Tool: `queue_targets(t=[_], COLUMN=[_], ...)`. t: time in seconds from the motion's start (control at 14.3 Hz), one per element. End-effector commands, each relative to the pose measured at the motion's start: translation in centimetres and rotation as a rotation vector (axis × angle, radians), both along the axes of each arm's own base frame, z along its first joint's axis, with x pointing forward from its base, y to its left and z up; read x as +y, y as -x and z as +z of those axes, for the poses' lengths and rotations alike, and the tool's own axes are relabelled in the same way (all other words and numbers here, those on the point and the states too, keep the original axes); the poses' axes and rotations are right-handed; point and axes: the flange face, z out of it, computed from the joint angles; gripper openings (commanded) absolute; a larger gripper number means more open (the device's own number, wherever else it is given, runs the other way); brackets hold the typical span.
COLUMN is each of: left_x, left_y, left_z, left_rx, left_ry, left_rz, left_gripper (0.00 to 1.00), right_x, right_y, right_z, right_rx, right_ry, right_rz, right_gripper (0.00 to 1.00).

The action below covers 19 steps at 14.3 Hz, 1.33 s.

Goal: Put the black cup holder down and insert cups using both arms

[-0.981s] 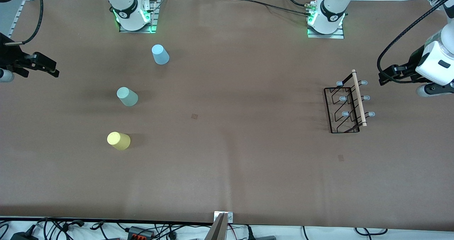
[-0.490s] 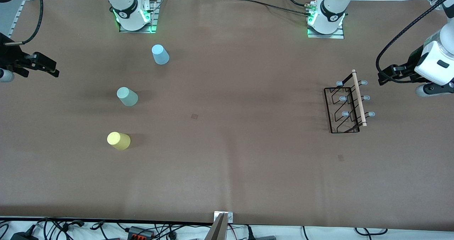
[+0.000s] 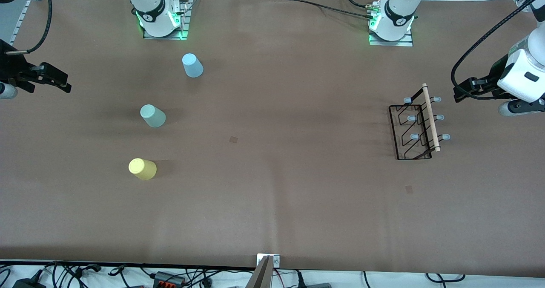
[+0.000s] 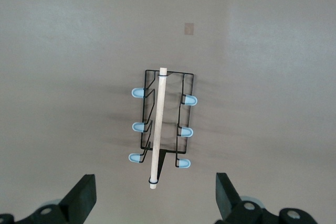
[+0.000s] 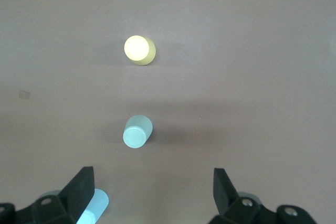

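Black wire, the black cup holder [image 3: 415,126] is standing toward our left arm's end of the table [image 3: 272,203]; we are hovering the left gripper [image 4: 155,205] beside it, fingers apart. Toward our right arm's end, the right gripper [image 5: 152,198] is waiting, spread wide, near three upturned cups [image 3: 153,116].

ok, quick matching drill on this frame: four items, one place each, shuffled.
Items:
1. blue cup
2. mint cup
3. yellow cup
4. rack

Places:
A. nearest the front camera of the cups
B. toward the left arm's end of the table
C. closest to the right arm's base
D. between the two other cups

Pairs: 1-C, 2-D, 3-A, 4-B
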Motion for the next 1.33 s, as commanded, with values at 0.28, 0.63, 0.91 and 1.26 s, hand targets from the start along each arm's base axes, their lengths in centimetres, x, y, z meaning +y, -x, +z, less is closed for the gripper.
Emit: queue_targets(t=[0.28, 0.63, 0.91, 1.26], left_x=[-0.4, 0.0, -0.5, 1.6], left_y=[0.1, 0.0, 2.5, 4.7], left_z=[-0.6, -6.4, -14.0, -18.6], left_rx=[0.011, 0.018, -0.032, -0.033], left_ry=[0.011, 0.011, 0.007, 0.013], left_rz=[-0.006, -0.011, -0.038, -0.096], left_gripper=[1.00, 1.00, 1.00, 1.00], right_x=[0.3, 0.3, 0.7, 3.6], right_y=[-0.4, -0.5, -1.0, -2.3], right_z=[-0.8, -1.2, -2.2, -7.0], right_rx=[0.003, 0.011, 0.028, 0.132], right_ry=[0.001, -0.001, 0.001, 0.001], right_rz=[0.001, -0.001, 0.009, 0.057], right_gripper=[1.00, 1.00, 1.00, 1.00])
